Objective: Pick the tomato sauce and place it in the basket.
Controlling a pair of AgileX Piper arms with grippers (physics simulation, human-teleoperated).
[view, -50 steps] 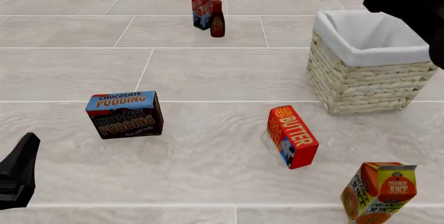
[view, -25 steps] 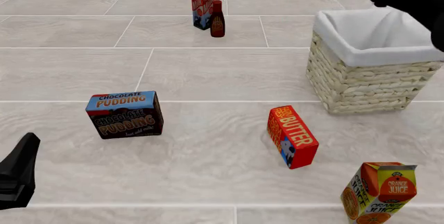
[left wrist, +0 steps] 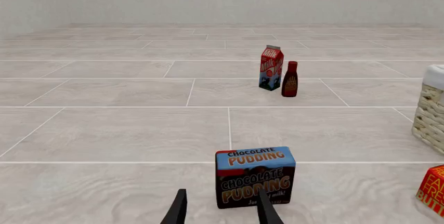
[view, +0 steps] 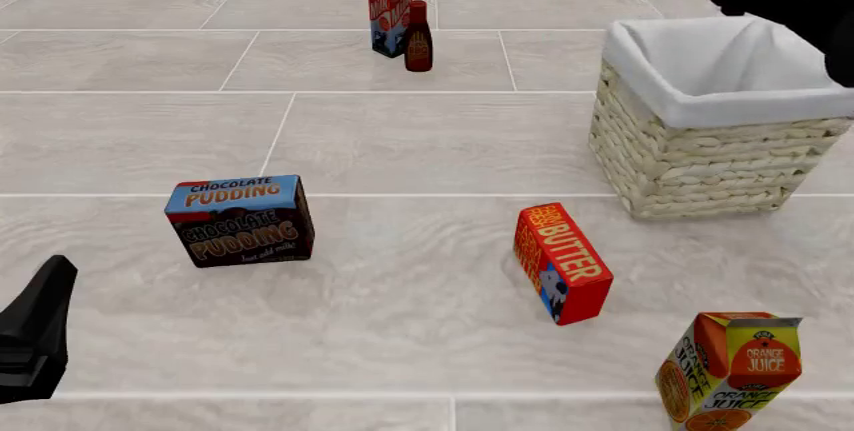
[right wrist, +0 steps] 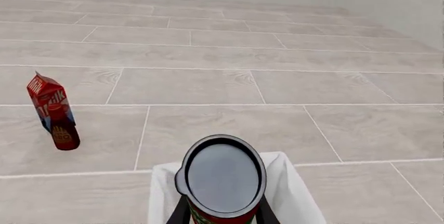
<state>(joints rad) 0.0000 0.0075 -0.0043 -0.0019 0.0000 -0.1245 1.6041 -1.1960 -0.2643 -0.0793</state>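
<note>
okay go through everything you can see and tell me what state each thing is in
tomato sauce: held in the right gripper above the basket
basket: upright, nothing visible inside
left gripper: jaws open, holding nothing
chocolate pudding box: upright
butter box: lying on its side
orange juice carton: upright
milk carton: upright
dark bottle: upright

- Tomato sauce can (right wrist: 220,182): upright, light grey top, red and green label (mostly hidden), held above the basket.
- Basket (view: 707,141): pale wicker, white lining.

"CHOCOLATE PUDDING" stands twice on the pudding box (view: 242,220). "BUTTER" stands on the red box (view: 562,262). "ORANGE JUICE" stands on the juice carton (view: 730,370).
</note>
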